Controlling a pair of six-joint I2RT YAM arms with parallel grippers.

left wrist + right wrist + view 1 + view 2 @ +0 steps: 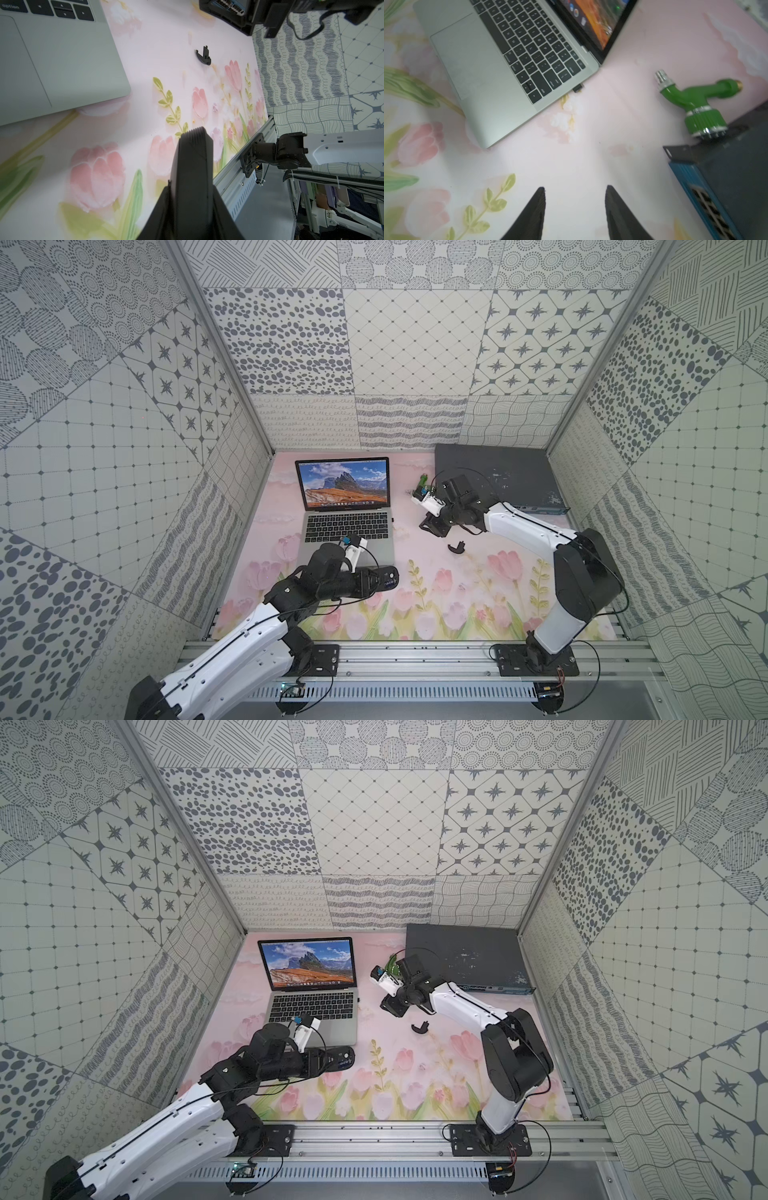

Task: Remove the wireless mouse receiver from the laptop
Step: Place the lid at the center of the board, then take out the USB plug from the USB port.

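Observation:
The open silver-grey laptop (349, 543) stands at the back left of the flowered mat, its screen lit. The wireless mouse receiver (578, 87), a tiny black stub, sticks out of the laptop's right edge next to the keyboard; both top views show it as a speck (392, 520) (358, 1001). My right gripper (575, 188) hovers over the mat right of the laptop, open and empty, well apart from the receiver; it also shows from above (432, 527). My left gripper (196, 133) is shut on a black object, lying over the mat near the laptop's front right corner (395, 572).
A green hose nozzle (695, 99) lies by the dark grey switch box (498, 472) at the back right. A small black plastic piece (456, 548) (203, 56) rests on the mat between the arms. Patterned walls enclose three sides; a metal rail (415, 655) runs along the front.

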